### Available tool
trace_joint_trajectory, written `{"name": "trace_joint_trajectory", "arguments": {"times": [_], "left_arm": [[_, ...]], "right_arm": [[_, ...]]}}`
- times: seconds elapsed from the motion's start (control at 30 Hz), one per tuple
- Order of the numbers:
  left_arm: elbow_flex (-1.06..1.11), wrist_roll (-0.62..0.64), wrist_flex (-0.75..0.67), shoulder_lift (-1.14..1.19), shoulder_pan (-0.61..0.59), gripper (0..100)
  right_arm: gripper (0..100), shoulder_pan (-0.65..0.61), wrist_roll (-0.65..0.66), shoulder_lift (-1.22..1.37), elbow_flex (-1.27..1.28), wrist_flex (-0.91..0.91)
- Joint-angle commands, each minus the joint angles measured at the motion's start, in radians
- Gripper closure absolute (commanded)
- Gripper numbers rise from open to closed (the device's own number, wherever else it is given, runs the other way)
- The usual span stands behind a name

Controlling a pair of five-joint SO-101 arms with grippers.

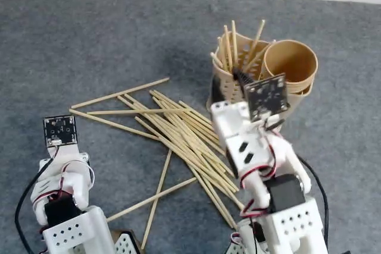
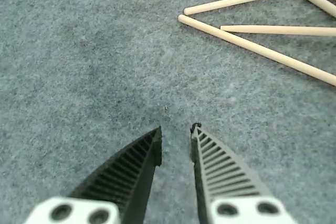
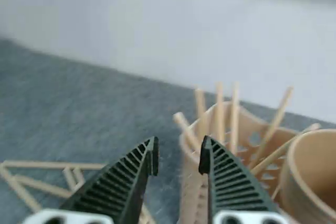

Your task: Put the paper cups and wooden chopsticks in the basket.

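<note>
In the high view, a tan basket (image 1: pixel 228 90) is seen at the upper right of the frame, with several wooden chopsticks (image 1: pixel 233 43) stood upright in it and a paper cup (image 1: pixel 290 63) set in its right part. A loose pile of chopsticks (image 1: pixel 178 132) is spread across the middle of the grey surface (image 1: pixel 89 40), left of the basket. The right tool (image 3: pixel 178 156) is held just beside the basket's near wall, its jaws parted a little and nothing gripped. The left tool (image 2: pixel 176 134) is held low over bare surface at the lower left, near the pile's outermost stick ends, likewise narrowly parted and holding nothing.
</note>
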Motion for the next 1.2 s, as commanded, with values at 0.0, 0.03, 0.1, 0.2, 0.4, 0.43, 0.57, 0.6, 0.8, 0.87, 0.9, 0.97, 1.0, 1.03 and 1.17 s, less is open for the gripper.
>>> {"name": "trace_joint_trajectory", "arguments": {"times": [0.0,0.03,0.1,0.2,0.4,0.43,0.57,0.6,0.8,0.87,0.9,0.97,1.0,1.03,1.17], "left_arm": [[-0.012,0.006,-0.023,-0.008,0.015,89],[-0.013,0.006,-0.023,-0.008,0.015,89],[-0.013,0.006,-0.023,-0.008,0.015,89],[-0.013,0.006,-0.023,-0.008,0.015,89],[-0.013,0.006,-0.023,-0.008,0.015,89],[-0.013,0.006,-0.023,-0.008,0.013,89],[-0.015,0.006,-0.026,-0.008,-0.012,89],[-0.015,0.008,-0.040,-0.008,-0.025,89],[-0.013,0.011,-0.057,-0.008,-0.056,89],[-0.013,0.011,-0.057,-0.008,-0.053,89],[-0.013,0.011,-0.057,-0.008,-0.053,89],[-0.013,0.011,-0.057,-0.008,-0.053,89],[-0.013,0.011,-0.057,-0.008,-0.053,89],[-0.013,0.011,-0.057,-0.008,-0.053,89],[-0.013,0.011,-0.057,-0.008,-0.051,89]], "right_arm": [[86.1,-0.031,-0.006,-0.027,-0.137,0.170],[86.1,-0.033,-0.006,-0.021,-0.170,0.220],[86.1,-0.042,-0.003,0.002,-0.234,0.312],[86.1,-0.101,0.000,0.054,-0.302,0.447],[86.1,-0.236,0.000,0.188,-0.341,0.578],[86.1,-0.251,0.000,0.203,-0.338,0.587],[86.1,-0.305,0.002,0.251,-0.334,0.627],[86.1,-0.321,0.002,0.259,-0.332,0.627],[86.1,-0.490,0.029,0.306,-0.197,0.611],[86.1,-0.562,0.089,0.329,-0.122,0.572],[86.1,-0.595,0.110,0.341,-0.087,0.538],[86.1,-0.639,0.146,0.374,-0.022,0.461],[86.1,-0.656,0.160,0.392,0.005,0.429],[86.1,-0.667,0.178,0.412,0.025,0.400],[85.8,-0.670,0.238,0.516,0.079,0.321]]}}
